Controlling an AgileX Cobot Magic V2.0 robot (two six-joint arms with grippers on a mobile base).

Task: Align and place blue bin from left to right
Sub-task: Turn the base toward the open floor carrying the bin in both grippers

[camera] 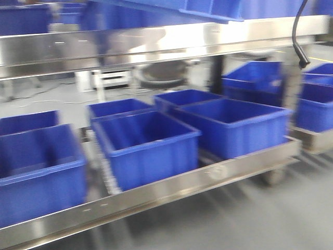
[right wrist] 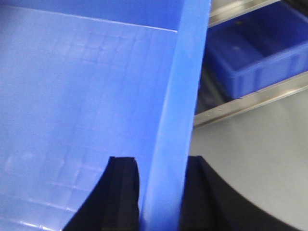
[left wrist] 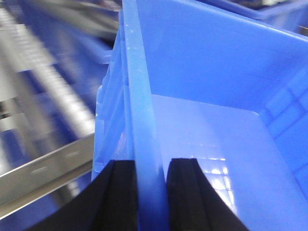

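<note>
2 grippers hold blue bin point(left wrist: 216, 62): left gripper point(left wrist: 151, 166) clamped on bin's left wall, right gripper point(right wrist: 159, 163) clamped on bin's right wall. Steel shelf point(camera: 156, 44) below bin.

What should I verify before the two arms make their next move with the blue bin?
1. Left gripper on the blue bin wall: ok, wall sits between its jaws.
2. Right gripper on the opposite wall: ok.
3. Bin inside bare: ok, as far as wrist views show.
4. Bin level: cannot tell; front view catches only its edge.
5. Free place among the shelf bins: cannot tell, picture blurred.
</note>
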